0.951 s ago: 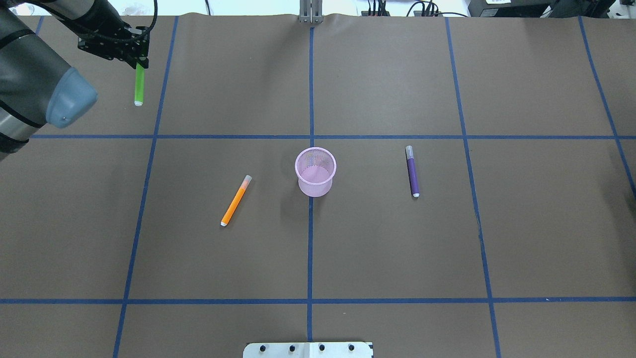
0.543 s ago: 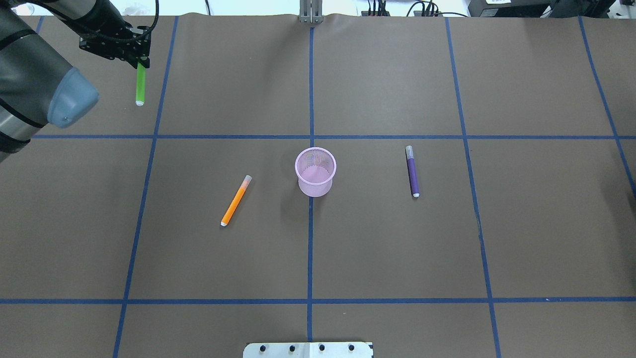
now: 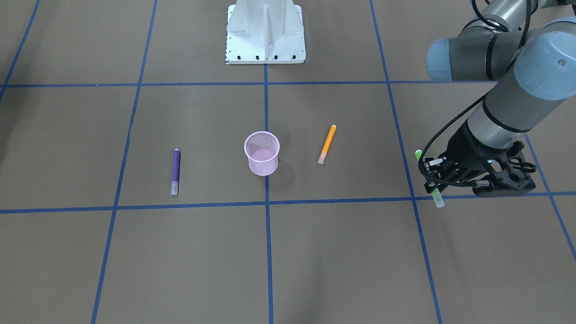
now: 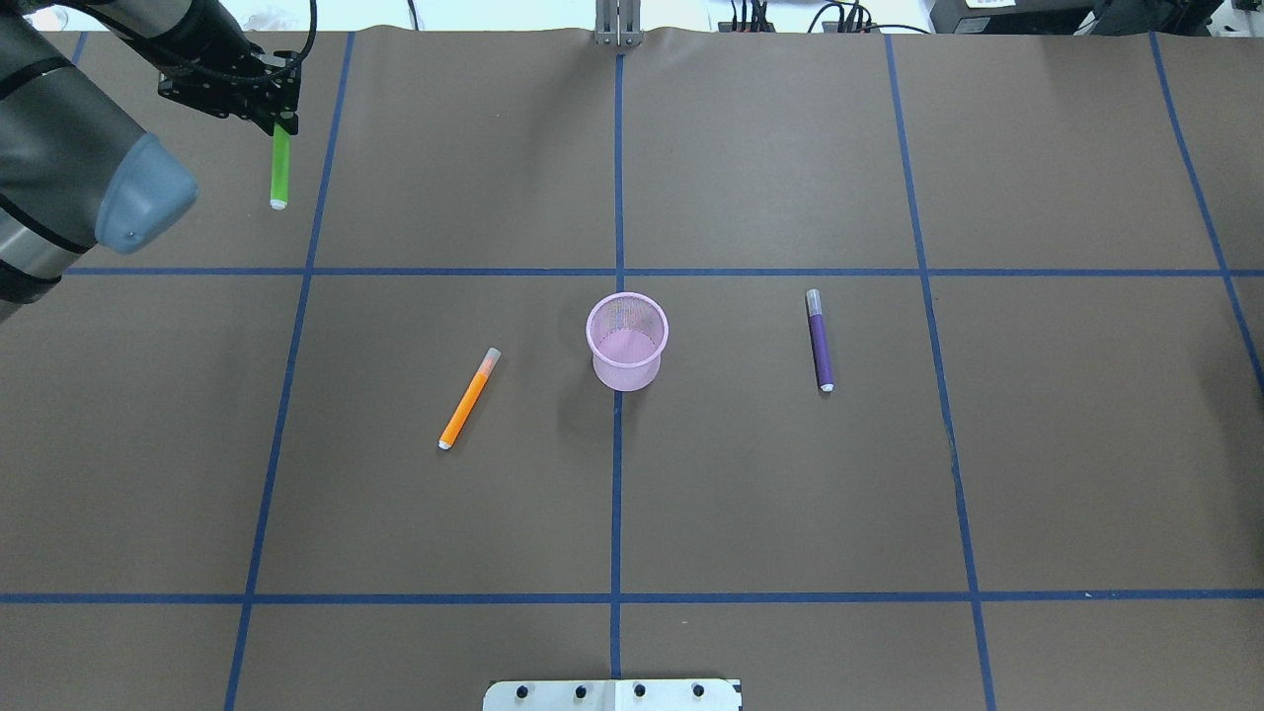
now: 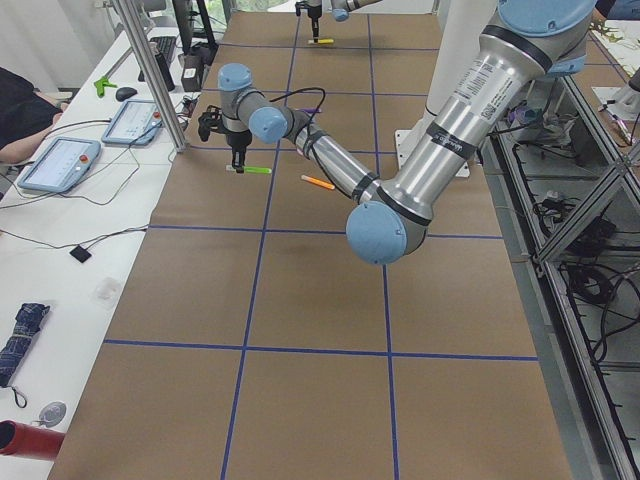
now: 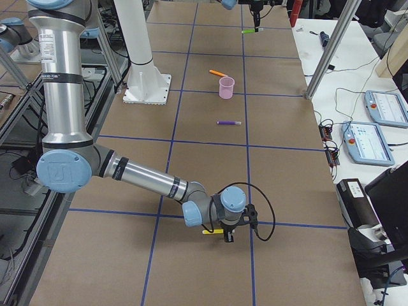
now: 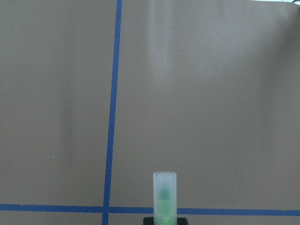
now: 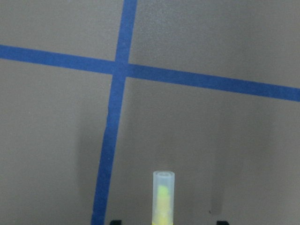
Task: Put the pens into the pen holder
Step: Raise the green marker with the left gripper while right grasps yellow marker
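Note:
The pink mesh pen holder [image 4: 627, 373] stands upright at the table's middle, also in the front view [image 3: 263, 167]. An orange pen [image 4: 469, 398] lies to its left and a purple pen [image 4: 820, 346] to its right. My left gripper [image 4: 282, 123] at the far left corner is shut on one end of the green pen [image 4: 280, 173], which sticks out level; its cap shows in the left wrist view [image 7: 165, 192]. My right gripper [image 6: 227, 237] stands low over the yellow pen [image 8: 163, 197], with its dark fingertips apart on either side.
The white robot base plate [image 3: 265, 31] sits at the near edge. A metal post [image 4: 617, 25] stands at the far edge. Blue tape lines cross the brown mat. Tablets and cables lie on the side benches [image 6: 382, 108].
My left gripper has stayed in place with the green pen. The orange pen, purple pen and pen holder have not moved.

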`<action>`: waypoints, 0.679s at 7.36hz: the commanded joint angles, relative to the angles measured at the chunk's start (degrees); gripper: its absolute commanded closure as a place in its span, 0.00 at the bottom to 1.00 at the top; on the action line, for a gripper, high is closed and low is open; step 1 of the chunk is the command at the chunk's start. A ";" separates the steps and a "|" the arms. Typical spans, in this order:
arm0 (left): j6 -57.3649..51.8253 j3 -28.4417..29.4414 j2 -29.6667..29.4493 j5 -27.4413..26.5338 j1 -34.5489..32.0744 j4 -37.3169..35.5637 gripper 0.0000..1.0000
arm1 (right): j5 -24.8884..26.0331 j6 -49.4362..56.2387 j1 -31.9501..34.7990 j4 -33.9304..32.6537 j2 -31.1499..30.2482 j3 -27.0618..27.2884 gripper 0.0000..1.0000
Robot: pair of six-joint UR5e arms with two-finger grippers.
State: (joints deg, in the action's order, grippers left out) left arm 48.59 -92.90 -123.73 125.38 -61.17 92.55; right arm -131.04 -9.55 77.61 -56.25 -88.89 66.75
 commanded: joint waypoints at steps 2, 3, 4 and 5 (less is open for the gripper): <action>-0.34 -0.26 0.33 0.04 -0.09 0.00 1.00 | 0.00 -0.03 0.00 -0.09 0.20 -0.21 0.52; -0.34 -0.26 0.33 0.04 -0.09 0.00 1.00 | 0.00 -0.03 -0.09 -0.09 0.21 -0.21 0.51; -0.34 -0.17 0.33 0.04 -0.09 0.00 1.00 | 0.00 -0.03 -0.18 -0.09 0.38 -0.30 0.51; -0.51 -0.26 0.50 0.04 -0.09 0.00 1.00 | 0.00 -0.03 -0.35 -0.09 0.73 -0.48 0.50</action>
State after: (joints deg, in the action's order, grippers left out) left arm 48.22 -93.12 -123.35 125.42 -61.26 92.55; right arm -131.04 -9.58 77.43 -56.34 -88.50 66.43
